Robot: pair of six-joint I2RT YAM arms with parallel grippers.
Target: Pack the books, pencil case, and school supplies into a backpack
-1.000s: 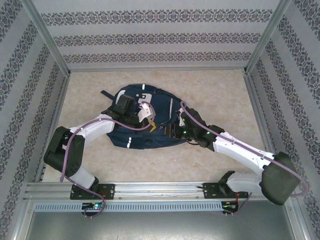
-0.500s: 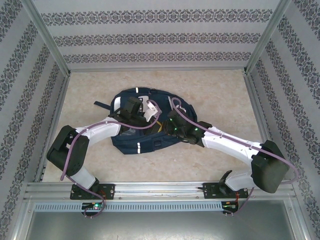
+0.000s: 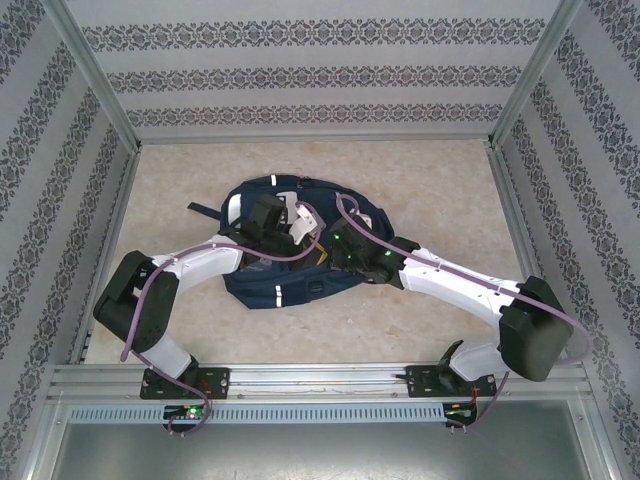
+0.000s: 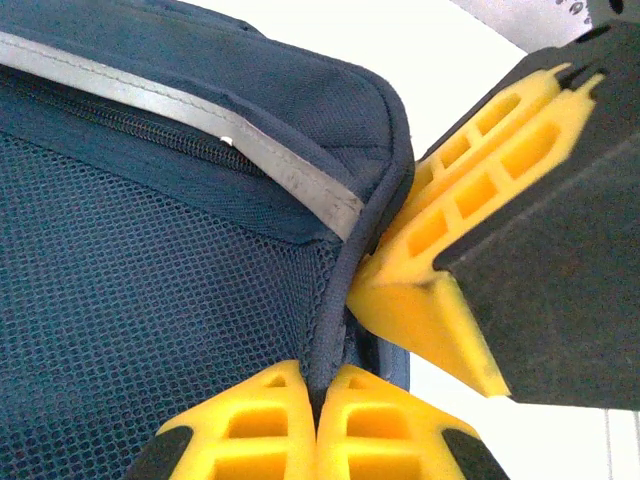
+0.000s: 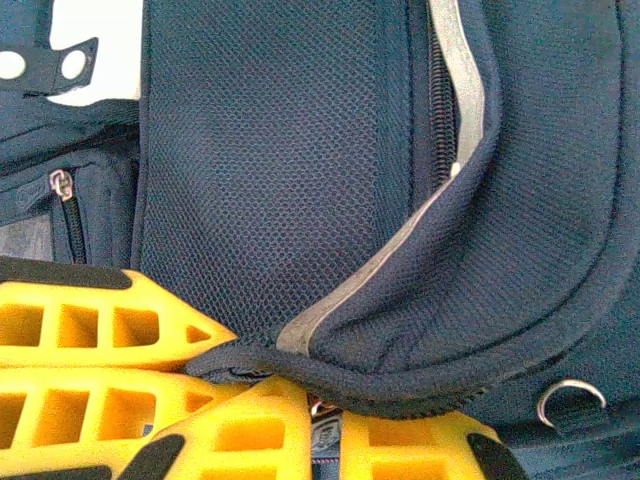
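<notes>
The navy backpack (image 3: 285, 285) lies bunched in the middle of the table, its mesh panel (image 4: 150, 300) and grey trim stripe (image 5: 340, 300) turned up. My left gripper (image 3: 303, 228) is over its upper middle, shut on the piped edge (image 4: 330, 300) of the backpack's flap. My right gripper (image 3: 333, 252) sits right beside it, shut on the same rim (image 5: 400, 385), with a small tab between its fingers. The right gripper's yellow fingers (image 4: 450, 260) touch the edge next to my left gripper (image 4: 320, 400). The books, pencil case and school supplies are out of view.
A dark strap (image 3: 205, 210) sticks out of the backpack to the left. Patterned walls and aluminium posts (image 3: 110, 190) close in the beige table (image 3: 430, 190) on three sides. A metal D-ring (image 5: 570, 400) and a zipper pull (image 5: 62, 185) show on the fabric.
The right gripper slid left to meet the left gripper and closed on the backpack's rim. The backpack shifted slightly down and to the right. The left gripper stayed shut.
</notes>
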